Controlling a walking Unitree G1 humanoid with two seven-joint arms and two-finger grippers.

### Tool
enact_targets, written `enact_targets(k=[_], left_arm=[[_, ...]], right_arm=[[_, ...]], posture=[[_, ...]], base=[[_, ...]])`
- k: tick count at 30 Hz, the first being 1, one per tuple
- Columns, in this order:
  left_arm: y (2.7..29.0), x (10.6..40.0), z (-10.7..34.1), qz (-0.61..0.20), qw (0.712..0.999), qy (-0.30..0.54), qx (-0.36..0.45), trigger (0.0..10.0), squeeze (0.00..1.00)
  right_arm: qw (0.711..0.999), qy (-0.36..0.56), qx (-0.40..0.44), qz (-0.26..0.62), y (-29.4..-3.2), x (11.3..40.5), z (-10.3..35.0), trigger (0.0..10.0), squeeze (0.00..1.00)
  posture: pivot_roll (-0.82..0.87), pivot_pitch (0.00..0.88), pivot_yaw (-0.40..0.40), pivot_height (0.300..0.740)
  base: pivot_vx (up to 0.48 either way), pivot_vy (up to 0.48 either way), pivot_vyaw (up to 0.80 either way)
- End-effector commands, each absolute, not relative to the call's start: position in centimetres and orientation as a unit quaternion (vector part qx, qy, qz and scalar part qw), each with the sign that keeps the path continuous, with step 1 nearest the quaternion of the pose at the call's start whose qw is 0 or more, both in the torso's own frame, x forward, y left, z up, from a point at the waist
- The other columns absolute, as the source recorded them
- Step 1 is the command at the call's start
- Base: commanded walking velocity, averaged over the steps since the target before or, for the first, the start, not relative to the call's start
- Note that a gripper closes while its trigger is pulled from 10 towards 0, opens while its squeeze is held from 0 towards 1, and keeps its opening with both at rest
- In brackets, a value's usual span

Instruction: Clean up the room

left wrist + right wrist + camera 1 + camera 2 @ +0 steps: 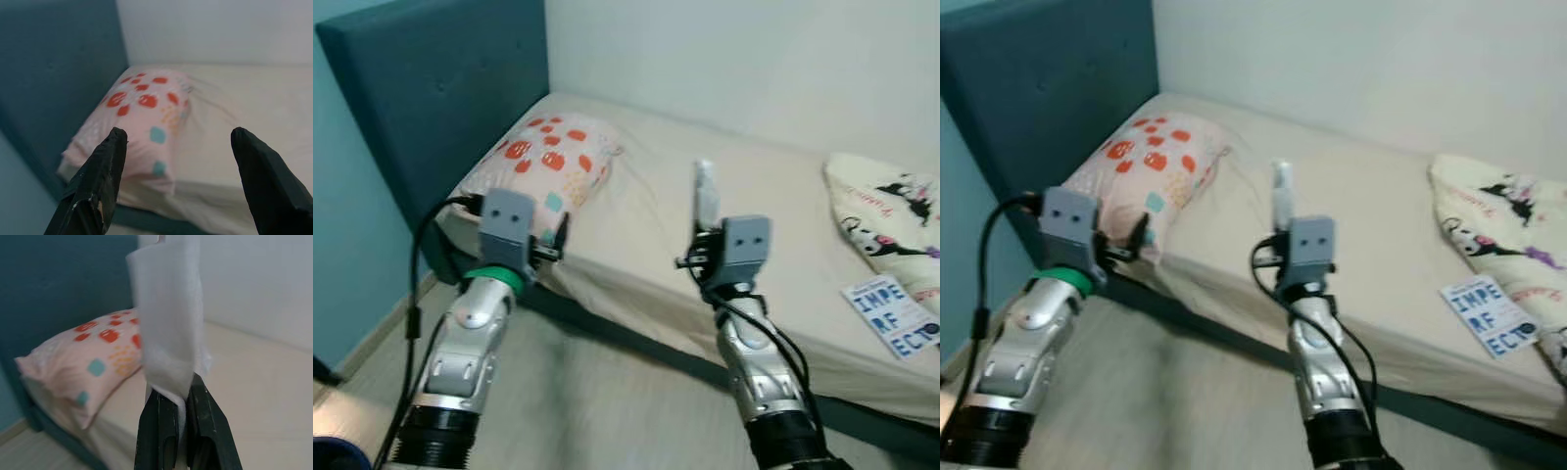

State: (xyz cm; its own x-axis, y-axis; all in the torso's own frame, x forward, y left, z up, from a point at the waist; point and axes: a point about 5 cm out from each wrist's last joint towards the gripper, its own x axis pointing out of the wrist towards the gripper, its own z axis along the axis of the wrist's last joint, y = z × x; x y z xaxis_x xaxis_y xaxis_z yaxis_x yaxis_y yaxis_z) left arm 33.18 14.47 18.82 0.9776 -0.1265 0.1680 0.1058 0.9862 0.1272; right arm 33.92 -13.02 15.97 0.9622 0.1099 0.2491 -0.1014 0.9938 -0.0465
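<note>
Booklet (1489,315) on the bed (1371,264) — "IMPE RF ECT" (blue letters).

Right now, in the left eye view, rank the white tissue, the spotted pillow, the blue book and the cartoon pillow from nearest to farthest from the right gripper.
1. White tissue: pinched in the right gripper's fingers, sticking up.
2. Spotted pillow: to the robot's left, by the headboard.
3. Blue book: to the right, on the sheet.
4. Cartoon pillow: right, near the wall; close to the book's rank.

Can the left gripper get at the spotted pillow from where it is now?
Probably yes. The left gripper is open and points at the spotted pillow at the head of the bed, with nothing between them. The right gripper, shut on a white wipe, is off to the side.
</note>
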Motion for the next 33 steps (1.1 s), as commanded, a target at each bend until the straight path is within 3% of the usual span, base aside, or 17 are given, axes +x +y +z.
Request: enact_targets(k=[1,33], left_arm=[[14.21,33.09,18.25,-0.062,0.993,-0.074,0.061,10.0,0.00],[13.87,32.76,18.65,-0.065,0.990,-0.093,0.083,10.0,0.00]], right_arm=[[0.992,-0.118,-0.018,0.049,-13.38,33.88,15.55,10.0,0.00],[0.991,-0.115,-0.015,0.066,-13.05,34.01,15.51,10.0,0.00]], posture=[[0.03,0.026,-0.005,0.740],[0.04,0.037,-0.031,0.740]], base=[[0.000,0.000,0.79],[0.000,0.000,0.79]])
